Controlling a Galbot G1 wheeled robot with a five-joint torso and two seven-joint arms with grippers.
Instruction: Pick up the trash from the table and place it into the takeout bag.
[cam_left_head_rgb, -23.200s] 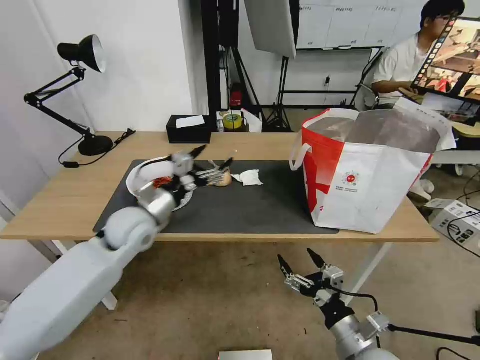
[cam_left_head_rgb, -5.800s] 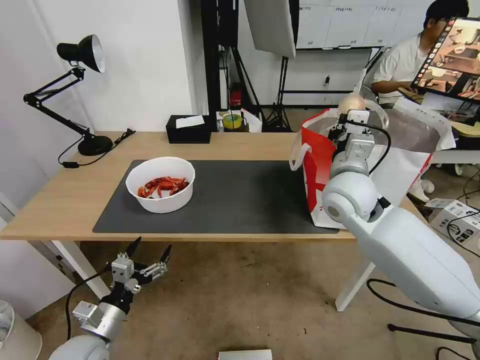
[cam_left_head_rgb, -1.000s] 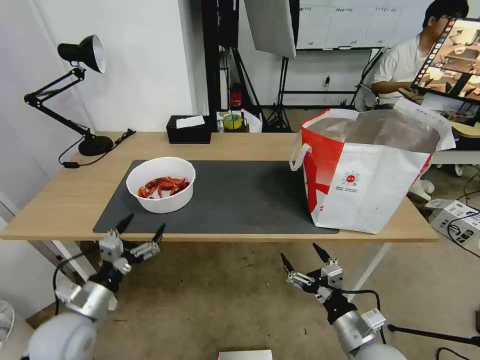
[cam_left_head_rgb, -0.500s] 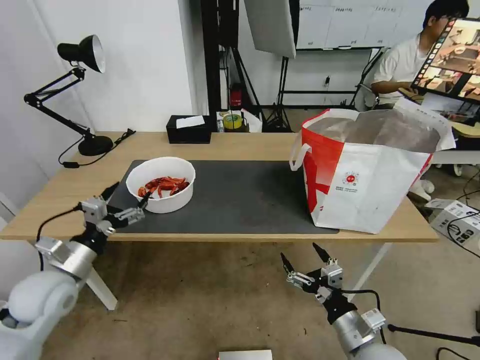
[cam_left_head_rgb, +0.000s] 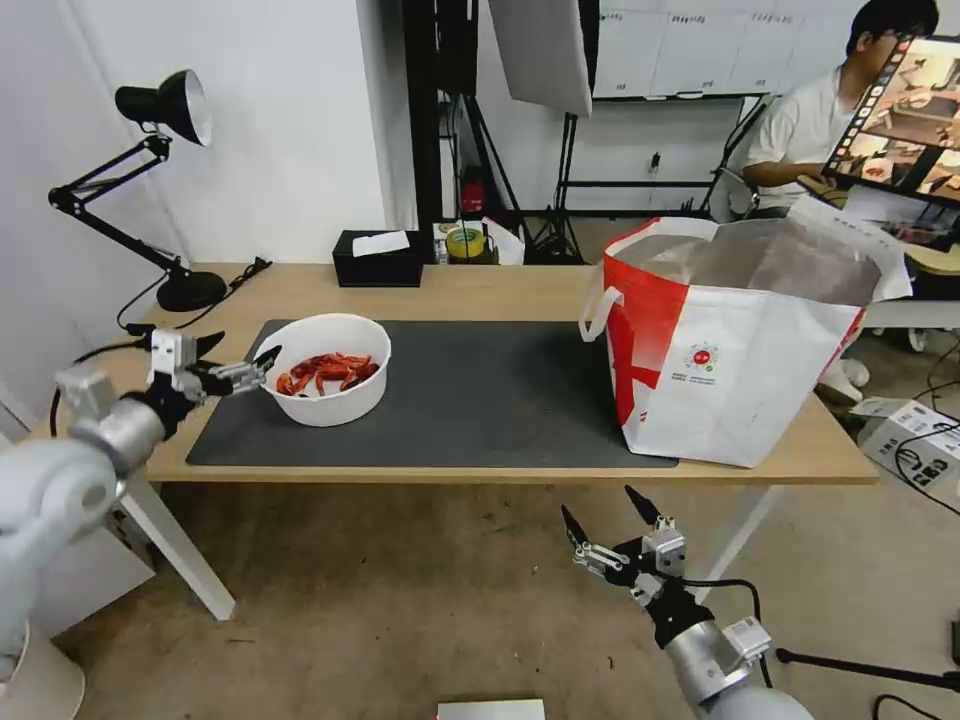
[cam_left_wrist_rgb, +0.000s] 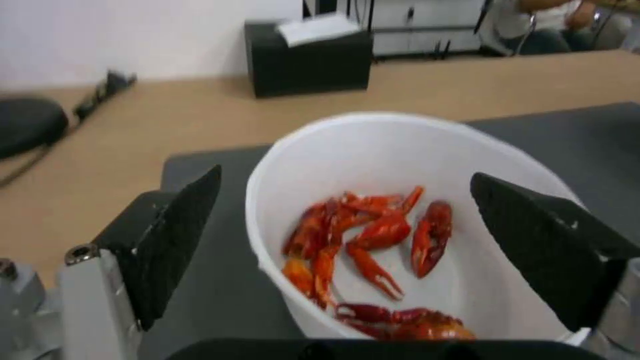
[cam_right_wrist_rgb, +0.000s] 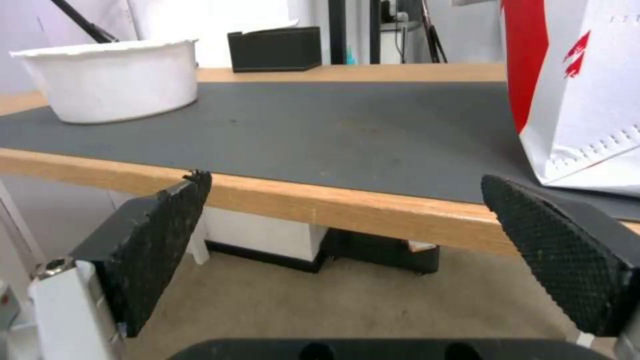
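Note:
A white round bowl of red crayfish shells, the trash, stands on the left part of the dark grey mat on the light-wood table. My left gripper hovers open just left of the bowl, at about rim height. In the left wrist view the bowl lies close ahead of the open left gripper, its near rim between the two fingers. The white-and-red takeout bag stands open at the table's right end. My right gripper is held open in front of the table's front edge, empty.
A black desk lamp stands at the table's far left corner. A black tissue box sits at the back edge. The right wrist view looks along the mat from just in front of the table edge, bag beside it.
My left arm has sunk a little and swung over to the left side of the bowl. The right arm has stayed still in front of the table.

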